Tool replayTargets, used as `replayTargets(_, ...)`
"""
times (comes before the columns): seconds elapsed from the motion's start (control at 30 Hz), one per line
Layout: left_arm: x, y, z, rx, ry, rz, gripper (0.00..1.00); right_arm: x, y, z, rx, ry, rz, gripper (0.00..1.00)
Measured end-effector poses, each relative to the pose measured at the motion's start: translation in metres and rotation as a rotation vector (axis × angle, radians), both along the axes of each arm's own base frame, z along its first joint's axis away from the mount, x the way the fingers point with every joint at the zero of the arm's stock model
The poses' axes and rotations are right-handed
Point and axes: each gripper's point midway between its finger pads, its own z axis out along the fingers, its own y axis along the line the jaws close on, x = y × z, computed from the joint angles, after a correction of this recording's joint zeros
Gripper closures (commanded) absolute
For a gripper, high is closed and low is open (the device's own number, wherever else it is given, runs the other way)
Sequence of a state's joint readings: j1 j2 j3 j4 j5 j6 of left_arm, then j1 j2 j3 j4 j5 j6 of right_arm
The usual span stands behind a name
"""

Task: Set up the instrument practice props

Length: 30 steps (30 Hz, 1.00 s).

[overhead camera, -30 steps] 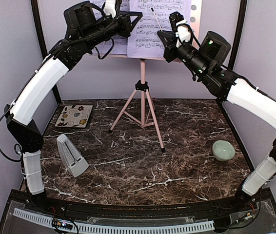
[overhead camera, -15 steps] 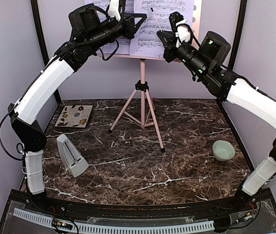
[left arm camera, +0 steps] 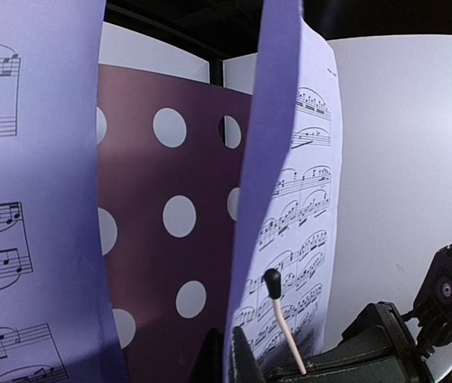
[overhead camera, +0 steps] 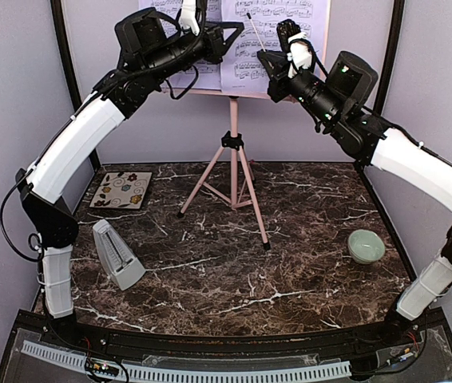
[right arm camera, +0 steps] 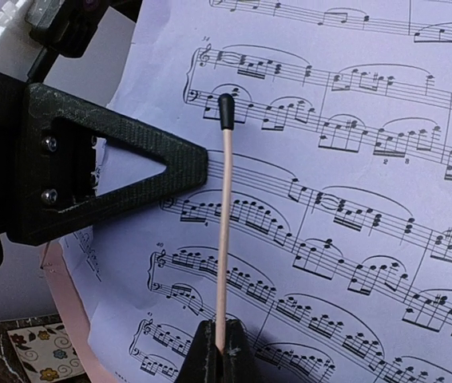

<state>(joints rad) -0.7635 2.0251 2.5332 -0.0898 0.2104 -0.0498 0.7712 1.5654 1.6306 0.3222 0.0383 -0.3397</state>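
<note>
Stand (overhead camera: 233,152) is at the table's (overhead camera: 290,263) back centre with its tripod legs spread, and both pages are up on its desk. Overhead shows both arms raised to the pages.

Left gripper (overhead camera: 224,33) is at the right page's (right arm camera: 354,159) inner edge. How it grips is hard to read from above. The left wrist view settles it: the page runs edge-on down into the closed fingertips, so it is pinched there. That view also shows the left page (left arm camera: 18,199) and the dotted desk panel between the two pages (hidden overhead by the arms).

Right gripper (right arm camera: 220,351) is clamped on a thin stick (right arm camera: 223,239). The right wrist view shows the stick rising from between its fingers, black tip up, in front of the right page's print. I cannot tell whether it touches the paper. The left gripper's triangular finger points at the page's edge just beside the stick.

Only the overhead view shows the rest. Metronome (overhead camera: 116,254) is front-left on the table, near the tile (overhead camera: 121,190). Bowl (overhead camera: 366,245) sits far right, well apart from both.
</note>
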Motion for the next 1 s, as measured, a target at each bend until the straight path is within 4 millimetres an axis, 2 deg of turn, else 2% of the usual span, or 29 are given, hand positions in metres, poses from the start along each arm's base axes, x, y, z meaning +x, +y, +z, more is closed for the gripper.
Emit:
replayTargets(0.1,0.003,-0.001,-0.002,0.001,0.000,0.000,0.94,0.000,0.000,0.000,0.001,0.000,0.002,0.88)
replayTargets(0.2,0.004,-0.002,-0.004,0.001,0.004,0.000,0.79,-0.001,0.001,0.001,0.005,-0.004,0.011,0.76)
replayTargets(0.23,0.004,-0.002,-0.004,0.001,0.005,0.001,0.72,-0.002,0.002,0.001,0.009,-0.002,0.016,0.74)
replayTargets(0.43,0.005,-0.001,-0.004,-0.002,0.010,0.006,0.56,-0.004,0.003,0.002,0.011,-0.011,0.023,0.67)
replayTargets(0.53,0.006,-0.001,-0.004,0.001,0.007,0.013,0.42,-0.003,0.004,-0.001,0.010,-0.009,0.024,0.66)
replayTargets(0.73,0.007,0.004,-0.014,0.033,0.037,0.040,0.40,-0.004,0.002,-0.006,0.010,-0.007,0.021,0.63)
replayTargets(1.0,-0.004,0.020,0.001,0.023,0.021,0.070,0.55,-0.014,-0.007,-0.005,0.019,-0.007,0.020,0.61)
